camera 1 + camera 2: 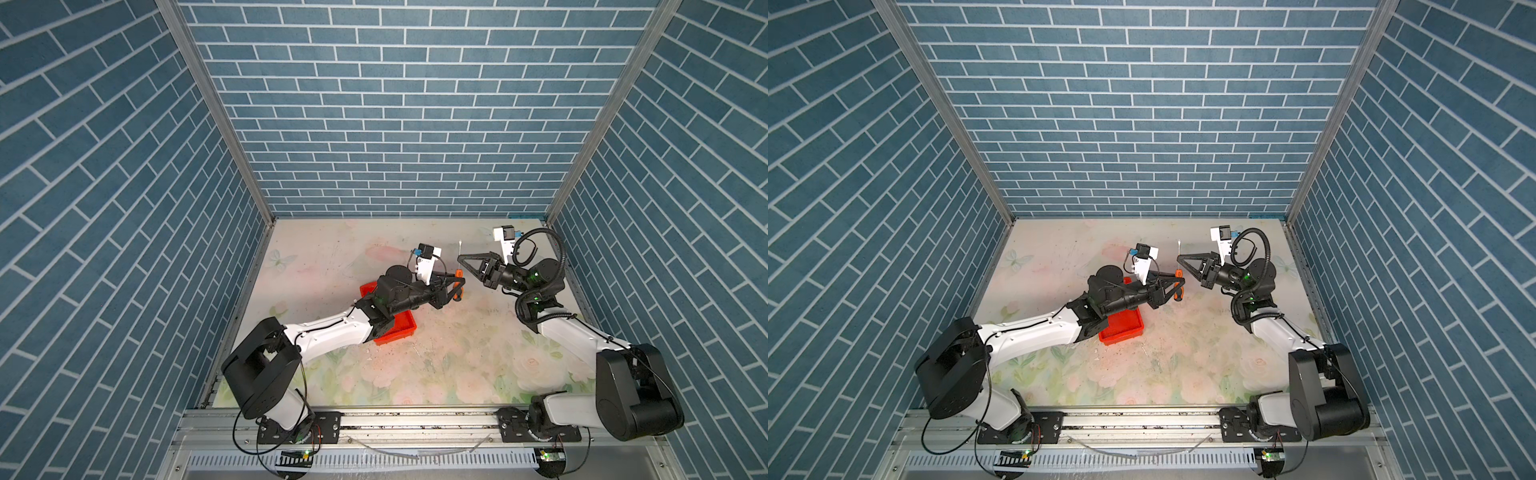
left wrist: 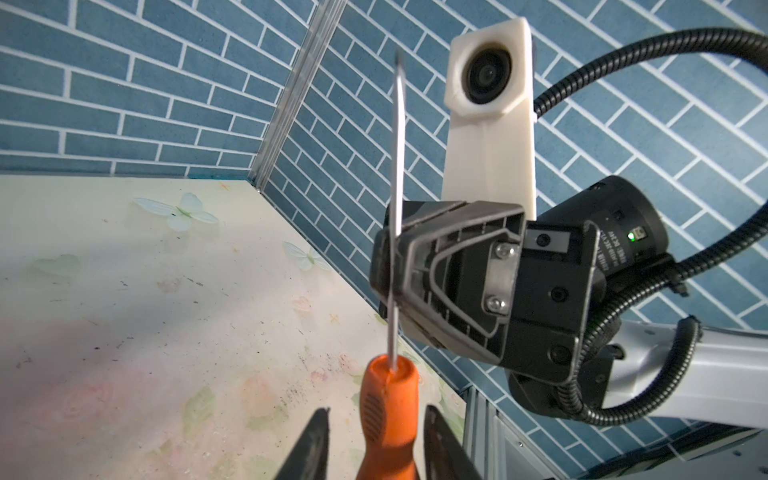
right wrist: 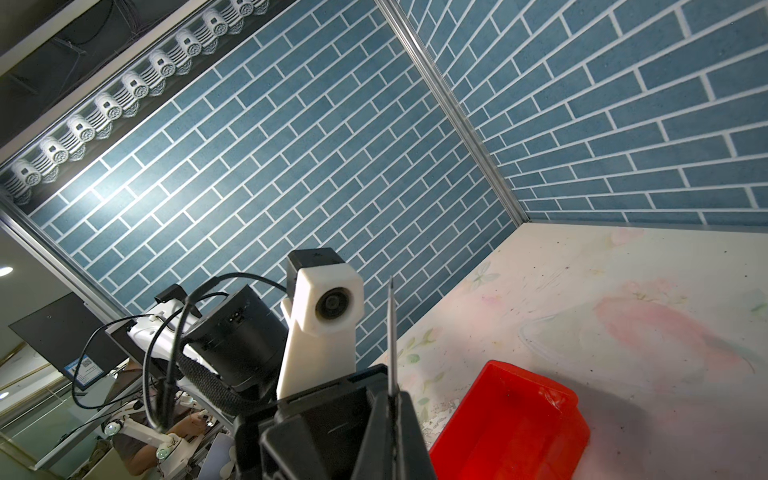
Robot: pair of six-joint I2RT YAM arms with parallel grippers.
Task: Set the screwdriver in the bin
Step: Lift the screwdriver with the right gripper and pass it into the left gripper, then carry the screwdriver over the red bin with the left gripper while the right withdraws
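Since the small screwdriver with the orange-and-black handle and thin metal shaft hung upright in mid-air between the two arms, we read this as a handover. The right gripper was clenched on the bare shaft just above the handle, which left the handle free for the other side. The left gripper straddled that handle, one finger either side. In the left wrist view slim gaps showed beside the fingertips, so we could not tell whether it had bitten. Passing it across made sense to us: the shallow rectangular bright red plastic bin sat on the left arm's side of the floral-printed tabletop, partly under that arm's wrist. The part of the bin seen in the right wrist view was empty. Only part of the bin was hidden by the arm in both top views. The screwdriver was above the table beside the bin, not over it. We judged the risk to be the right side letting go before the left grip was firm, which would drop the tool.
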